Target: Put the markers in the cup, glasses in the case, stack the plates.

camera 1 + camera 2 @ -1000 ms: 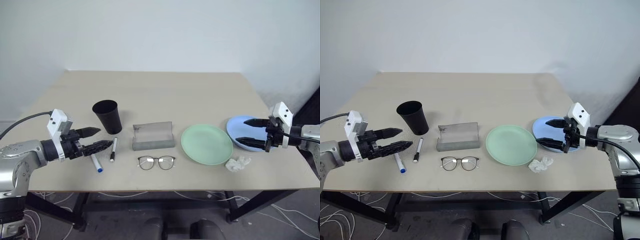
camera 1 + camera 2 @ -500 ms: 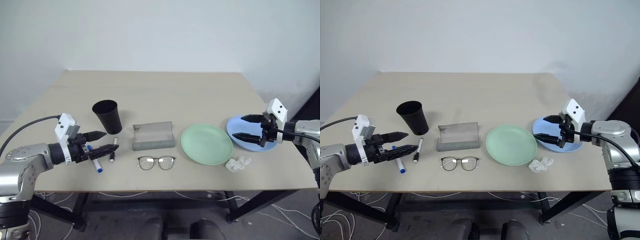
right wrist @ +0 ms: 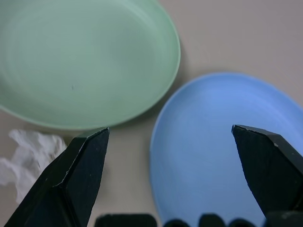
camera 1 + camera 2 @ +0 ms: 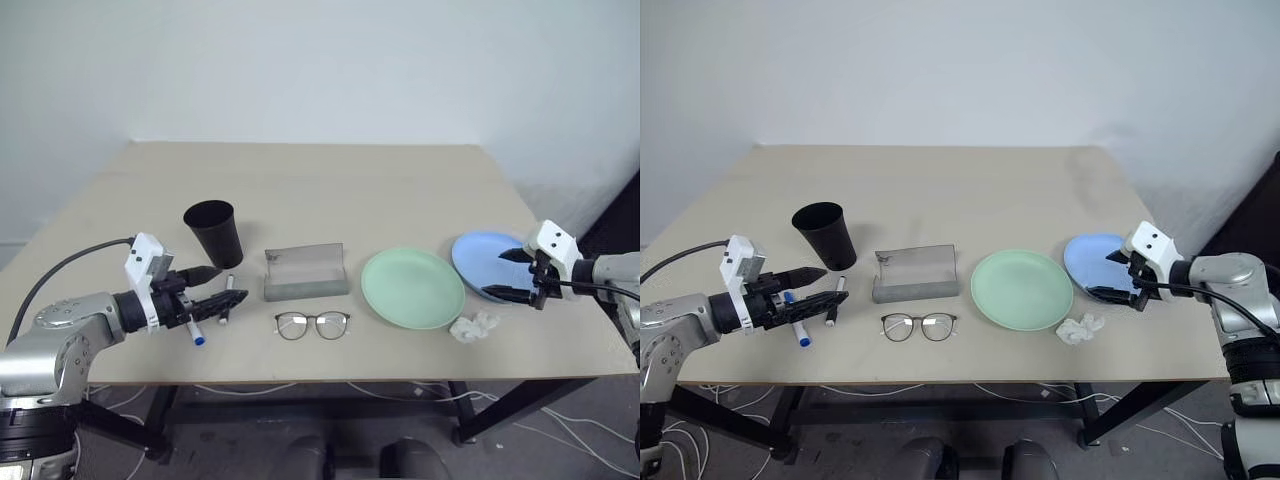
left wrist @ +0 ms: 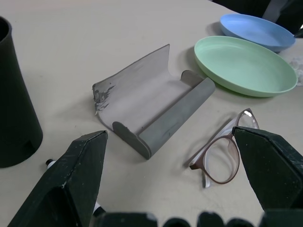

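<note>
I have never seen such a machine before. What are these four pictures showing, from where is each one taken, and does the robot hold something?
This is a two-armed humanoid robot standing at a table. The two wide pictures come from cameras on its head, looking down over both arms. The two close pictures come from cameras on its wrists; the black wedges at their lower edge are that hand's own fingers.

On the table lie a black cup, two markers, an open grey case, glasses, a green plate, a blue plate and a crumpled tissue.

The left hand is open, low over the markers. The right hand is open at the blue plate. Neither holds anything.
</note>
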Controlling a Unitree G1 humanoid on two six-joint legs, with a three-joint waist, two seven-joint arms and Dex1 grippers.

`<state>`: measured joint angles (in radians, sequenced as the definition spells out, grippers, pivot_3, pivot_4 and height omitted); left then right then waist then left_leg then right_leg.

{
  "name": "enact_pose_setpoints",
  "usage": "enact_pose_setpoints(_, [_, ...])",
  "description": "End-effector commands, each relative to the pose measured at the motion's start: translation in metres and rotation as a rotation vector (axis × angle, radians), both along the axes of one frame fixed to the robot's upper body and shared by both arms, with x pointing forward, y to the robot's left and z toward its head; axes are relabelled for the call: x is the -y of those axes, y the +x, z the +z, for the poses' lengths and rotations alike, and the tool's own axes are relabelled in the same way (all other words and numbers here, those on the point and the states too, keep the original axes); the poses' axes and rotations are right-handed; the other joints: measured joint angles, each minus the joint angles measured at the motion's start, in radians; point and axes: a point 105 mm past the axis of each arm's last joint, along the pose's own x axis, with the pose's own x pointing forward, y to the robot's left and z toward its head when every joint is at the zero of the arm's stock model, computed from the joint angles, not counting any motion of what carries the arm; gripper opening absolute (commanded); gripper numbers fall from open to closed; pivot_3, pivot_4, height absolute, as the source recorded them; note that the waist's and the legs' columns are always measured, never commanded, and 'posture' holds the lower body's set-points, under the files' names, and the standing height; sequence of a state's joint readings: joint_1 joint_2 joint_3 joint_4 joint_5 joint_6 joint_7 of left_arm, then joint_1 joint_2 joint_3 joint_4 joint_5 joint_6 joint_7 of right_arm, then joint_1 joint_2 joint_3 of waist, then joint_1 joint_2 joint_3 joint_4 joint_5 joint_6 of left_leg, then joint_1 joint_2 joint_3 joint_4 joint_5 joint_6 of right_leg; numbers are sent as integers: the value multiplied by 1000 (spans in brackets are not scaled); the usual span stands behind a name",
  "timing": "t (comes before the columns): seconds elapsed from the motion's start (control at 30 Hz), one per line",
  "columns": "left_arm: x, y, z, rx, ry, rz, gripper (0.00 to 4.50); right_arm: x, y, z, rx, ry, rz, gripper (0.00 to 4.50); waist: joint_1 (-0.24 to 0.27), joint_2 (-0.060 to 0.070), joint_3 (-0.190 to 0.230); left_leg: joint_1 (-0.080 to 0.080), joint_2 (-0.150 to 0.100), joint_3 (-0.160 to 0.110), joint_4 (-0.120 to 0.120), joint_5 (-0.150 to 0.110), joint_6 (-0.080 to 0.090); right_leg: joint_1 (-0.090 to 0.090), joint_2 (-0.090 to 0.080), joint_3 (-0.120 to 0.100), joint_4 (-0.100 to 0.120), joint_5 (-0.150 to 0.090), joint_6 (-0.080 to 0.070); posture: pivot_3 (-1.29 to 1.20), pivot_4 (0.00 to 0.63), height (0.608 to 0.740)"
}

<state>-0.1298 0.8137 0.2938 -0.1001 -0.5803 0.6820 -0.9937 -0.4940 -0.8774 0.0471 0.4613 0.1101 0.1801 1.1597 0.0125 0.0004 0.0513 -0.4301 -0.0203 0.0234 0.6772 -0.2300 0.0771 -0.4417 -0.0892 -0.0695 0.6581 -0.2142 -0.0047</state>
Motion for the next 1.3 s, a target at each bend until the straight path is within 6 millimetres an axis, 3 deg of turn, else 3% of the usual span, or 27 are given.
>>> enact_pose_setpoints(0.03, [6,0,9,46,1,-14,4490,8,9,1,49,-10,-55,4500,0,0,0,0,0,0,0,0,0,0,0,0,0,0,0,0,0,701])
enact_pose_setpoints(0.33, [9,-1,12,54,-6,5,4490,5,6,-28,-12,-10,-74,4500,0,0,0,0,0,0,1,0,0,1,1,0,0,0,0,0,0,701])
enact_pose_setpoints(0.8, [8,-3,14,60,-14,29,4490,8,13,-41,-19,-30,-103,4500,-1,0,0,0,0,0,3,0,0,2,2,0,1,0,0,0,0,701])
enact_pose_setpoints(0.97, [8,-4,13,60,-16,33,4500,9,14,-44,-32,-23,-120,3367,-1,0,0,1,0,0,3,0,0,2,3,0,2,0,1,0,0,701])
enact_pose_setpoints(1.2, [7,-4,14,63,-20,38,4500,10,13,-47,-51,-23,-122,916,0,0,0,1,0,0,5,0,0,3,2,0,2,1,1,0,0,701])
enact_pose_setpoints(1.3, [7,-4,14,64,-21,39,4500,10,13,-46,-51,-25,-118,84,-1,0,0,2,0,0,6,0,0,4,2,0,2,2,2,0,0,701])
